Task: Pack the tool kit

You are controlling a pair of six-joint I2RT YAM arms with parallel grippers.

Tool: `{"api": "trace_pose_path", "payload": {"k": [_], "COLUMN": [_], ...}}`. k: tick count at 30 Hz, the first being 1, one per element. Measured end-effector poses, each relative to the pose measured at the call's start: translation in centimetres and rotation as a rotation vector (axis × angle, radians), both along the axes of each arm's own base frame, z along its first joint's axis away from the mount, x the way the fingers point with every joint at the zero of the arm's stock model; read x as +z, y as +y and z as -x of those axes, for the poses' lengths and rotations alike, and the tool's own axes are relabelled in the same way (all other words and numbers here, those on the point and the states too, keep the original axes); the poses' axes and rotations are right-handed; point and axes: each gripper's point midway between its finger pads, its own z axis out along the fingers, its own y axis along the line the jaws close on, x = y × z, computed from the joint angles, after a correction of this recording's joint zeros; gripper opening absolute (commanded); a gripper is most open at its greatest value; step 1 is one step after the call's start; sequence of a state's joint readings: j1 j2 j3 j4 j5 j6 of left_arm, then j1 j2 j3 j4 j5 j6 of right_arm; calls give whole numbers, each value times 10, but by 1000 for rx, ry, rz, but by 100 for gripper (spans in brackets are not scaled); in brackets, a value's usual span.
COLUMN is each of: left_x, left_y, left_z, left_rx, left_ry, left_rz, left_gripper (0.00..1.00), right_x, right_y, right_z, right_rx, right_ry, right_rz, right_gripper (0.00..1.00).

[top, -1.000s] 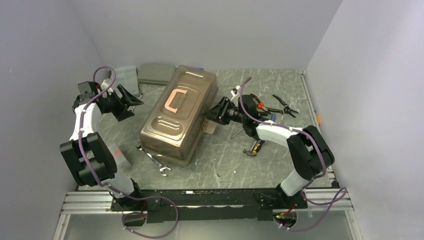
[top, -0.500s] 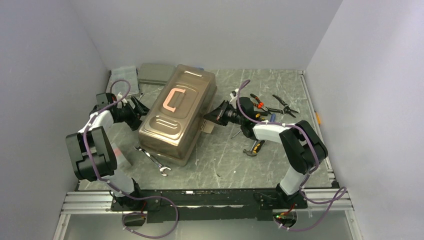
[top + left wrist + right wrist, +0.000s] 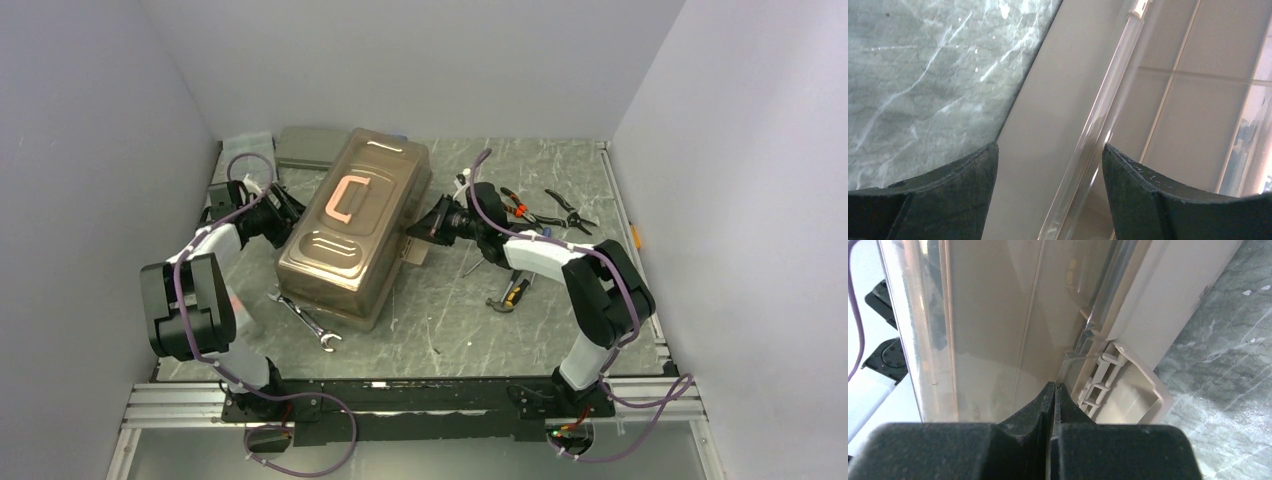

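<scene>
The tan-brown toolbox (image 3: 355, 240) with the pink handle (image 3: 348, 198) lies closed and skewed in the middle of the table. My left gripper (image 3: 287, 212) is open at its left side; in the left wrist view (image 3: 1050, 150) the box wall and the clear lid edge (image 3: 1098, 125) lie between the fingers. My right gripper (image 3: 425, 228) is shut, its tips (image 3: 1054, 386) against the right wall beside the open latch (image 3: 1118, 385). A steel wrench (image 3: 308, 322) lies at front left. A hammer (image 3: 510, 295) and pliers (image 3: 520, 208) lie at the right.
A flat grey case (image 3: 308, 148) and a clear organiser box (image 3: 245, 150) sit at the back left, behind my left arm. A second pair of pliers (image 3: 570, 212) lies at the right rear. A small pinkish clear item (image 3: 238, 308) sits by the left arm's base.
My left gripper has swung in from the left to the toolbox's left wall. My right gripper has shifted a little backward along the right wall. The toolbox has barely moved.
</scene>
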State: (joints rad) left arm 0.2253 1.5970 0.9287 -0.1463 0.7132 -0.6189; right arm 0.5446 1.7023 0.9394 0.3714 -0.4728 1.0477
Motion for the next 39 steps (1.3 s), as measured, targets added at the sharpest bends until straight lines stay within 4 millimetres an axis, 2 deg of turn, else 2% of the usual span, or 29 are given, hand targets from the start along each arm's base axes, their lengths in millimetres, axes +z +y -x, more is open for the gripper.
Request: {"api": "trace_pose_path", "payload": {"k": [10,31,39], "left_x": [4,5,6], "left_y": [-8,-9,-8], "left_z": [-15,-19,-18], "left_rx": [29,84,86], "left_ry": [-52,-69,-48], "left_rz": [-45,-79,-95], "left_gripper": [76,77,78], "right_x": [2,6,30], "right_y": [2,3,5], "right_z": [-1,-1,-3], "right_rx": [18,14,19], "right_ry": [8,14,-43], "right_rz": [77,228,267], "right_gripper": [4,0,0]}}
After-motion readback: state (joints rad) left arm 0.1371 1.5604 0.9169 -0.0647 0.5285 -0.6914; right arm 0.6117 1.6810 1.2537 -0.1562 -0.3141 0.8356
